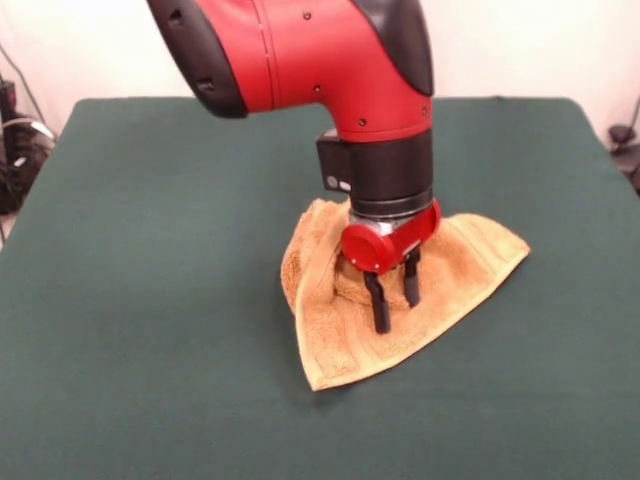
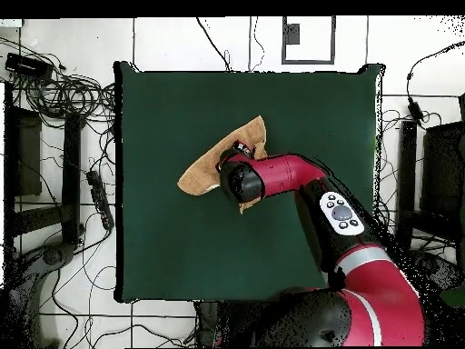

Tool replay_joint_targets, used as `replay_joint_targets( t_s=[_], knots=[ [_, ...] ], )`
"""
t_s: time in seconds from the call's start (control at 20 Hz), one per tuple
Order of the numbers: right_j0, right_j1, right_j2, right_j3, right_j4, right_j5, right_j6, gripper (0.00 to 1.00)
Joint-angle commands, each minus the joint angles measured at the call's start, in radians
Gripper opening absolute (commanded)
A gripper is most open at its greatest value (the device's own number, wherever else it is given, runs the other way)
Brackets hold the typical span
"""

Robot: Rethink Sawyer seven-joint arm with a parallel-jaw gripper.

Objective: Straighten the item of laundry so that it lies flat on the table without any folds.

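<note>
The gripper [image 1: 396, 296] stands somewhat tilted on top of the towel [image 1: 340, 350], so the cloth lies directly beneath the tool, not off to any side. Its two black fingers [image 1: 378, 304] are a little apart, with their tips down at the terry surface; whether they pinch a ridge of cloth between them I cannot make out from here. The towel sits near the middle of the table [image 1: 150, 300], bunched into a rough triangle: a rolled fold runs along its left side in the front view, one corner reaches out to the right, another points toward the camera. From overhead, the towel [image 2: 198, 173] stretches on a slant from lower left to upper right, its long axis crossing under the wrist, with most of the exposed cloth on the far side from the robot's base. I judge that any flattening pull has to run along that slant, away from the heaped fold. Nothing else lies on the green cloth to get in the way; cables [image 2: 54, 91] and gear sit off the table's edges.
</note>
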Motion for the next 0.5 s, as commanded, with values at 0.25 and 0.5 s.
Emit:
replay_joint_targets(
  t_s=[0.25, 0.5],
  knots=[
    [0.037, 0.210, 0.019, -0.097, 0.006, -0.050, 0.117, 1.00],
    [0.009, 0.229, 0.057, -0.094, 0.004, -0.072, 0.078, 1.00]
  ],
)
